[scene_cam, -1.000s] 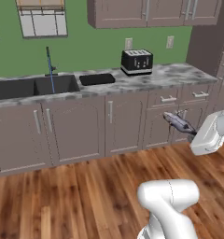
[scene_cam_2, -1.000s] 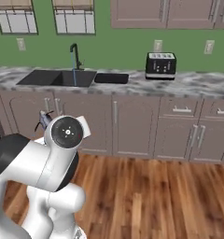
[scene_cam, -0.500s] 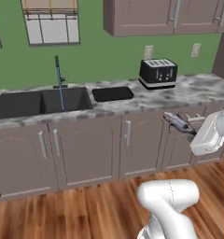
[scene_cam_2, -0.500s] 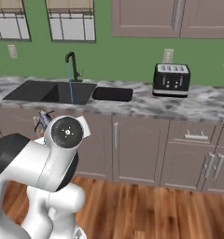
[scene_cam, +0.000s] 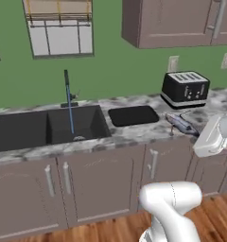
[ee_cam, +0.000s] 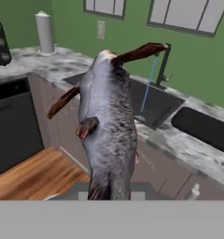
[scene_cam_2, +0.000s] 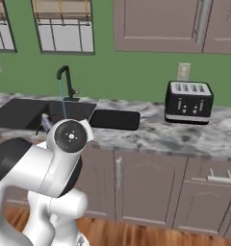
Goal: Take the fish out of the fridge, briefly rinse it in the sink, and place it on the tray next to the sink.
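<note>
At the far left of the left base view we see the black sink sunk into the marbled counter, with the thin black tap standing behind the right-hand one of its two basins and a thin stream of water falling from it. Just right of the sink lies the black tray, flat on the counter. Further right, toward the wall, stands the black toaster.

Our arm rises from the lower right of that view, bends at a white elbow and brings its forearm in from the right edge at about counter height. At its end the claw is clenched on the fish, which is held in the air in front of the counter edge, right of the tray and well apart from the sink.

In that view the fish lies close to level, its long axis running from the claw out to the left, toward the tray and sink. In the hand view the fish stretches away from the camera, its silvery-grey body and reddish-brown fins aimed roughly at the sink and tap, with the tray to the right.
</note>
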### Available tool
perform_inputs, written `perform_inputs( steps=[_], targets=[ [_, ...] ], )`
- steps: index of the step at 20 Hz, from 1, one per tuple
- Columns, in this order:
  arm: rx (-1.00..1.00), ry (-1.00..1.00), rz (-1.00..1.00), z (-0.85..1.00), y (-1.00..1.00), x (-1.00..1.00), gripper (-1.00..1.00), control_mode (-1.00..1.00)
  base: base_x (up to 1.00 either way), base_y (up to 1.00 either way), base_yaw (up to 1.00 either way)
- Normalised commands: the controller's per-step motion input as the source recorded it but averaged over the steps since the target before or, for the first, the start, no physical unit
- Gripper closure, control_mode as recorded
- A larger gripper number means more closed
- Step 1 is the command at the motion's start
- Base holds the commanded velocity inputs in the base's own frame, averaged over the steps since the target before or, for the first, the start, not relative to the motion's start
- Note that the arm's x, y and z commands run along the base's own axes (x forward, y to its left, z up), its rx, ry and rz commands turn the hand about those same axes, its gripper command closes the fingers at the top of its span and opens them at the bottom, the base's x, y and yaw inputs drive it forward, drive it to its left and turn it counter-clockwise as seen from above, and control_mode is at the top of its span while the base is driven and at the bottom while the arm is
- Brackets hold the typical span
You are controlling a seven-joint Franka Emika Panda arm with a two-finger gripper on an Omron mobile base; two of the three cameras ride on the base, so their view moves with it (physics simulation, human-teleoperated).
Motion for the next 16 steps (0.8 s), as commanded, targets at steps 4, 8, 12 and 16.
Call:
perform_inputs(
  steps=[4, 8, 12, 16],
  targets=[
    [0.00, 0.00, 0.00, 0.00, 0.00, 0.00, 1.00, 1.00, 1.00, 0.82, -0.06],
    [0.00, 0.00, 0.00, 0.00, 0.00, 0.00, 1.00, 1.00, 1.00, 0.81, -0.12],
    [0.00, 0.00, 0.00, 0.00, 0.00, 0.00, 1.00, 1.00, 0.44, 0.36, -0.13],
    [0.00, 0.00, 0.00, 0.00, 0.00, 0.00, 1.00, 1.00, -0.09, -0.06, 0.00]
  ],
)
